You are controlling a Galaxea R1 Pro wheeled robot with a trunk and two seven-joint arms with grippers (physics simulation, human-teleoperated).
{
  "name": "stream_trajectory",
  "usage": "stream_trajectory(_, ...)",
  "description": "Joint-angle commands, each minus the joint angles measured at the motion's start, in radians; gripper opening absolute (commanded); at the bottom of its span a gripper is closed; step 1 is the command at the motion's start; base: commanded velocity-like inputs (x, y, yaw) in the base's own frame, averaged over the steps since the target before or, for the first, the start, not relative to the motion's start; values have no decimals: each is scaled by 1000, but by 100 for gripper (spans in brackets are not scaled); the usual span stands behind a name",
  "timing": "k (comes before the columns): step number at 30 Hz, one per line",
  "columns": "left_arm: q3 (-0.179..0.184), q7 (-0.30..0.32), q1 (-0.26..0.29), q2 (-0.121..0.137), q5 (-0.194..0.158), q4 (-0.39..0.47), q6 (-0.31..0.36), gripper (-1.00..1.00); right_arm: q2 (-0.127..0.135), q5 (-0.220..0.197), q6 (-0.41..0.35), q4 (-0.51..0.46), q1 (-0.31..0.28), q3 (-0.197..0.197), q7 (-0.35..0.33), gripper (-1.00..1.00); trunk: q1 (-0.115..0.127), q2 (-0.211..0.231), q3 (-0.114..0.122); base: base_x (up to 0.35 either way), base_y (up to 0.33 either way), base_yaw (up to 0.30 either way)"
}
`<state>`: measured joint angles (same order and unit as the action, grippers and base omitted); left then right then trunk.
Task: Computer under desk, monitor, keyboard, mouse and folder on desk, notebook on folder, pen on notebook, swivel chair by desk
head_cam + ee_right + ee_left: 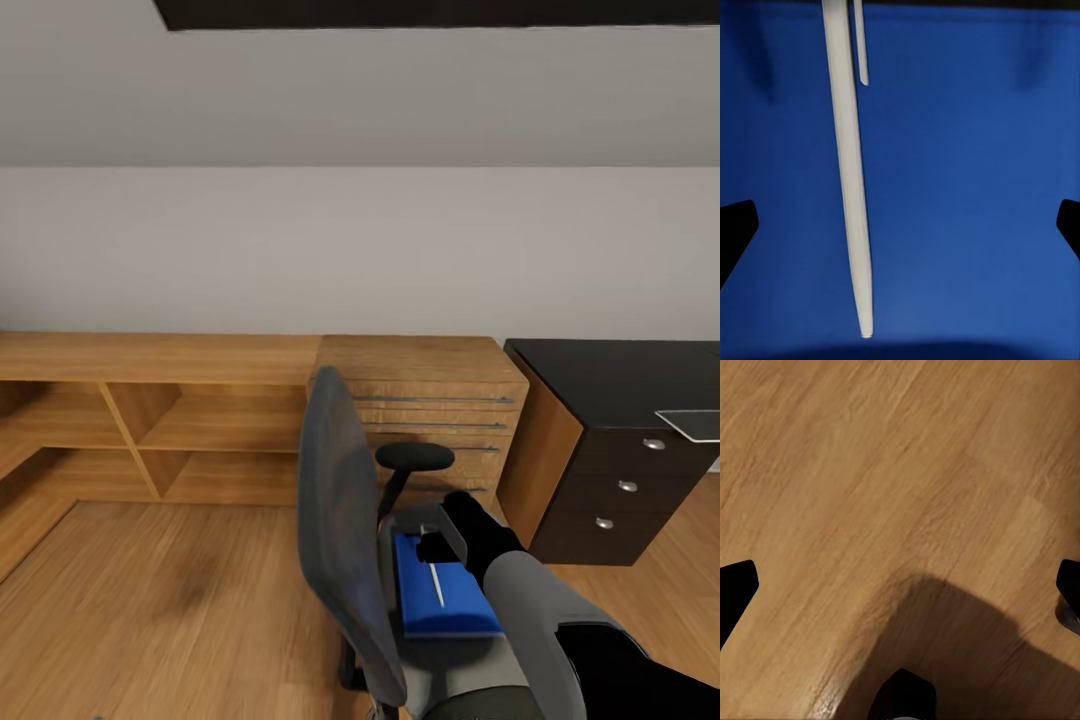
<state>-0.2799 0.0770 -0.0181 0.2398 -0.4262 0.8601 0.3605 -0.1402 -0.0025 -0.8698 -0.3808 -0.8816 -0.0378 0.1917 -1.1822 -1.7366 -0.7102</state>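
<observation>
on the swivel chair, a white pen lies on the blue notebook between the right gripper's spread fingers.

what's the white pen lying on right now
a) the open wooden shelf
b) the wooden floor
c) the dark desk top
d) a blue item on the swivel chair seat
d: in the head view the white pen lies on the blue item on the seat of the swivel chair, with the right hand just above it; the right wrist view shows the pen against blue all round.
</observation>
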Motion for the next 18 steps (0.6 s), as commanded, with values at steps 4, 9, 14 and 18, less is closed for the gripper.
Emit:
stream_trajectory(4, -2, 3, 0, 0, -5, 2, 7, 100, -1, -1, -3, -1, 0, -5, 3, 100, -8, -15, -7, 0, 0, 0)
stream_trajectory(9, -2, 3, 0, 0, -5, 2, 8, 100, -2, -1, -4, -1, 0, -5, 3, 100, -8, -15, -7, 0, 0, 0)
stream_trajectory(14, -2, 3, 0, 1, -5, 2, 7, 100, -2, -1, -4, -1, 0, -5, 3, 100, -15, -29, -13, 0, 0, 0)
stream_trajectory(18, -2, 3, 0, 1, -5, 2, 7, 100, -2, -1, -4, -1, 0, -5, 3, 100, -27, -50, -23, 0, 0, 0)
